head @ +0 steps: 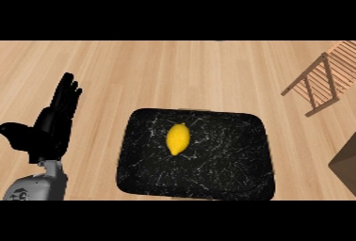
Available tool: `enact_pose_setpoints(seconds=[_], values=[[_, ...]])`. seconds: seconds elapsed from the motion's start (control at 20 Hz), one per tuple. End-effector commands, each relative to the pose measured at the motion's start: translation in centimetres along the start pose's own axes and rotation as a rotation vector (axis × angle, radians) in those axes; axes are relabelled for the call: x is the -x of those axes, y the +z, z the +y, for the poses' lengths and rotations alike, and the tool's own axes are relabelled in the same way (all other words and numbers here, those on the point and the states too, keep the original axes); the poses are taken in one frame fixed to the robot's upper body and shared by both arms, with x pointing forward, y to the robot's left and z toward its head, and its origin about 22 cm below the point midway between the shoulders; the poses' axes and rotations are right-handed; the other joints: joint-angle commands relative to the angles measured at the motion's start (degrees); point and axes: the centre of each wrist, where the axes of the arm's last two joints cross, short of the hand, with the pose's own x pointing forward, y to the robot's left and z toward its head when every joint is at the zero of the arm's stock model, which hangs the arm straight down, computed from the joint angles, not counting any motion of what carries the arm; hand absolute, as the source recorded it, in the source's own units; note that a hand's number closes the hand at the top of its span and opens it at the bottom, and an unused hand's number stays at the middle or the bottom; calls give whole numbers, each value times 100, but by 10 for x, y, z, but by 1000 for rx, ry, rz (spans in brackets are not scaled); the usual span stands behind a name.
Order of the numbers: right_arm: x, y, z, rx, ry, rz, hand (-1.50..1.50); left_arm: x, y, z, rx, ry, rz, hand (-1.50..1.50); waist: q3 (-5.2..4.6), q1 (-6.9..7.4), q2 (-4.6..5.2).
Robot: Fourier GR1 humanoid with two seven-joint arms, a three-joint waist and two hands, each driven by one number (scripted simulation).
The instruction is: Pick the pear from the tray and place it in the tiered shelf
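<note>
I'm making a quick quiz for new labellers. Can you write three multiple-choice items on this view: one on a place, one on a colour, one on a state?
1. Where does the pear lie?
A) on a plate
B) near the middle of the tray
C) in a bowl

2. What colour is the tray?
A) white
B) red
C) black with pale veins

3. How is the left hand?
A) open, fingers up, holding nothing
B) curled round the pear
C) pressing on the tray

Answers:
1 B: the pear sits on the tray's dark surface, away from its rims.
2 C: thin whitish lines cross its black surface.
3 A: its fingers are straight, and it stands left of the tray, apart from it.
</note>
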Motion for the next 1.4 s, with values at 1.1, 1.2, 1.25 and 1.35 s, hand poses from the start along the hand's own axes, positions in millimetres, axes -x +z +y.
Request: enact_pose_setpoints(seconds=[1.1, 1.2, 1.25, 1.35], values=[[1, -58, 69, -94, -201, 18, -150, -11, 2, -13, 37, 5, -24, 0, 14, 119, 68], [4, -59, 79, -73, -235, -15, -150, 3, 8, -2, 13, 15, 3, 0, 10, 96, 60], [5, -55, 70, -97, -255, -29, -150, -4, 1, 9, 13, -6, -15, 0, 10, 76, 61], [-3, -66, 76, -53, -303, -54, -150, 3, 11, -19, 13, 19, -7, 0, 12, 85, 58]])
